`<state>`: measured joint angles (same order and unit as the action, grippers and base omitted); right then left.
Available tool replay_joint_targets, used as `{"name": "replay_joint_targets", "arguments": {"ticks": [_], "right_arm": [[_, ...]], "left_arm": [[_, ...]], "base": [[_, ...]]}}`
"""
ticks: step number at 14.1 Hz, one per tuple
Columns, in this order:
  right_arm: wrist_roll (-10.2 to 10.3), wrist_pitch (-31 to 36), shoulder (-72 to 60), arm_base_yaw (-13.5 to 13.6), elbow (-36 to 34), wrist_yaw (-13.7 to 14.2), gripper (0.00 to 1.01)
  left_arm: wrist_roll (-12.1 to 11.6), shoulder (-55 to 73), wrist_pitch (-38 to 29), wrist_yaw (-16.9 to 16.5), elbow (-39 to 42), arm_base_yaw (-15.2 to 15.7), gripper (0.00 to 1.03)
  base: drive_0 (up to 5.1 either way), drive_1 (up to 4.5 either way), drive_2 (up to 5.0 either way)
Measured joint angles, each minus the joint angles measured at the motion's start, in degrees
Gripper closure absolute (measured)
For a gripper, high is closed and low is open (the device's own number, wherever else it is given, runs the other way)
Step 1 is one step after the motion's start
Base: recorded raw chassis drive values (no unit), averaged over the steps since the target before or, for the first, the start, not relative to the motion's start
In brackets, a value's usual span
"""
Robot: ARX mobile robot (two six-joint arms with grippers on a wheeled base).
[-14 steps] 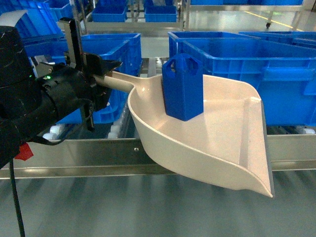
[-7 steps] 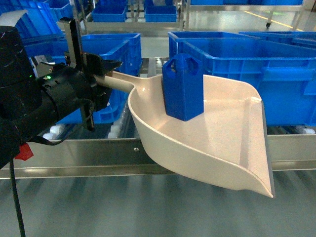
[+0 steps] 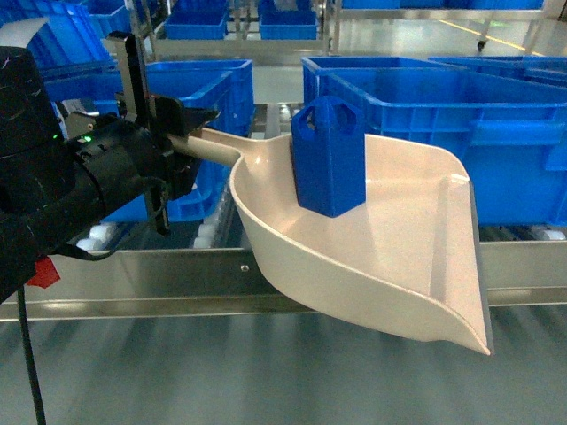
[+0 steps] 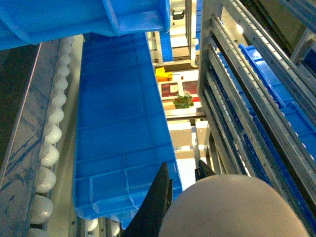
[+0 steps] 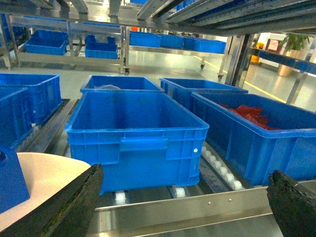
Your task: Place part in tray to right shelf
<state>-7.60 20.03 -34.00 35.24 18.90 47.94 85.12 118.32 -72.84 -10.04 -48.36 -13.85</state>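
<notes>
Gripping the tray (image 3: 381, 257) by its handle, the left gripper (image 3: 182, 142) held it above the shelf (image 3: 159, 270) rail. Part (image 3: 328, 158) stood upright inside the tray, near its back wall. Right gripper (image 5: 182, 207) hung wide open before a blue crate (image 5: 136, 136).

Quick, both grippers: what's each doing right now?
Left gripper: shut on the tray handle.
Right gripper: open, holding nothing.
</notes>
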Motion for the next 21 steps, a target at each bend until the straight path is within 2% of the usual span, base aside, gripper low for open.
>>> {"name": "replay_joint_targets", "arguments": {"ticks": [20,21], "right_arm": [[0.0,0.0,0.0,0.0,0.0,0.0,0.03],[0.0,0.0,0.0,0.0,0.0,0.0,0.03]], "left_arm": [[0.0,0.0,0.0,0.0,0.0,0.0,0.91],[0.2,0.0,-0.3,2.5,0.1,-0.5,0.91]], "base": [[0.0,0.00,0.0],[0.0,0.00,0.0]]}}
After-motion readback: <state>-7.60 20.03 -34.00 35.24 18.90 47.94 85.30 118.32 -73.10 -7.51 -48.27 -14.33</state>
